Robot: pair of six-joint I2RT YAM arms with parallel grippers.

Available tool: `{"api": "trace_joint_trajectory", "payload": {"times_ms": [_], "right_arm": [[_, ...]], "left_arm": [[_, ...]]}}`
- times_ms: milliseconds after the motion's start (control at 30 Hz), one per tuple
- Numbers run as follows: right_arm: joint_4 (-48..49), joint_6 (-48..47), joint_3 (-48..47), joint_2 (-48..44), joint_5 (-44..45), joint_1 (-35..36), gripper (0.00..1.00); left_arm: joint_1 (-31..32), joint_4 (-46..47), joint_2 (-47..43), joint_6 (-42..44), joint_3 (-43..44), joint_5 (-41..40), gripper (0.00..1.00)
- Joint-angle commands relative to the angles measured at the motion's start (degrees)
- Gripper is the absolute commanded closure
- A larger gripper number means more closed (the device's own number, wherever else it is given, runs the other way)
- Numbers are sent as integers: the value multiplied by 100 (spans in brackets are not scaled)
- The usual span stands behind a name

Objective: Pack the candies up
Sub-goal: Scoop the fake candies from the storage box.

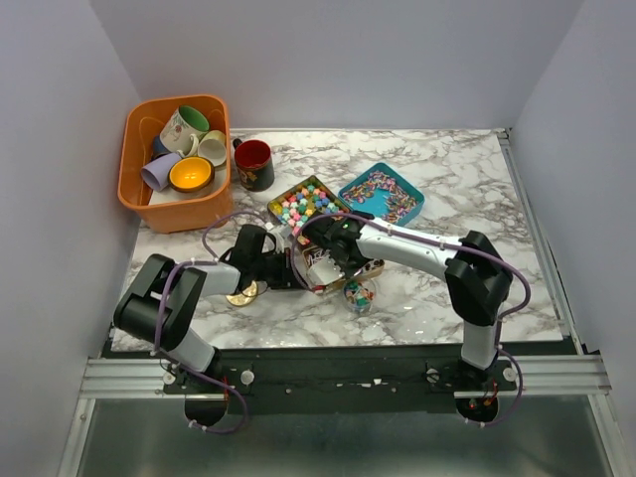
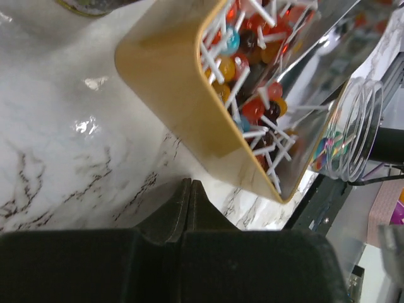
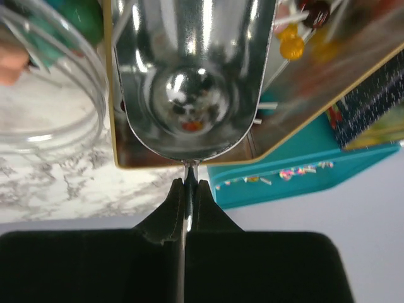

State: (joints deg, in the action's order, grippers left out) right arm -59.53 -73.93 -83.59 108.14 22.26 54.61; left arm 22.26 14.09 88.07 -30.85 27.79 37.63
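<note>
The candies are small bright balls in a gold tin and mixed-colour wrapped pieces in a teal tin. A third, gold-rimmed tin of lollipops lies between my grippers. My right gripper is shut on the thin handle of a shiny metal scoop, whose bowl sits inside that tin and holds almost nothing. My left gripper is shut and empty, its tips just above the marble beside the tin's side. A glass jar with a few candies lies by the tin.
An orange basket of mugs stands at the back left, with a dark red mug beside it. A flat gold lid lies under the left arm. White walls enclose the marble table.
</note>
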Motion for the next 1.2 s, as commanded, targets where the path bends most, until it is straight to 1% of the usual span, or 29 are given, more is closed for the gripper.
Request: {"api": "trace_joint_trajectory", "payload": {"times_ms": [0,167,300,333,400,600,633,833,933,967,1000,1067,1167], "right_arm": [[72,405,19,427,-1178,41,99],[134,941,-490,866,-1838,32,99],[493,1047,-343,823,-2199,-47,99],[530,1056,-298,797,-2191,-73,99],[661,1100,-228,657,-2445,-196,99],[706,1074,-96,270,-2551,-565,99],[680,1074,-105,182,-2543,-600,99],[521,819,114,-152,-2613,-820,99],[477,757,290,-302,-2718,-890,99],[460,749,334,-363,-2771,-925,99],[468,749,378,-390,-2815,-926,99],[477,766,388,-442,-2885,-969,99],[521,766,309,-574,-2982,-1005,99]], "left_arm": [[33,375,368,-105,200,219,100],[33,306,597,-149,411,315,100],[24,7,571,-27,534,272,100],[-11,-185,536,17,569,263,100],[-72,-423,369,166,596,237,100],[-415,-1785,-307,764,780,122,100],[-442,-2187,-387,948,850,122,100],[-740,-3287,-1107,1467,939,210,99],[-811,-3403,-1625,1643,912,0,83],[-811,-3439,-1722,1679,938,-18,69],[-811,-3448,-1871,1705,947,-27,64],[-811,-3465,-1969,1705,1000,-19,54],[-863,-3509,-2136,1714,1062,-1,50]]}}
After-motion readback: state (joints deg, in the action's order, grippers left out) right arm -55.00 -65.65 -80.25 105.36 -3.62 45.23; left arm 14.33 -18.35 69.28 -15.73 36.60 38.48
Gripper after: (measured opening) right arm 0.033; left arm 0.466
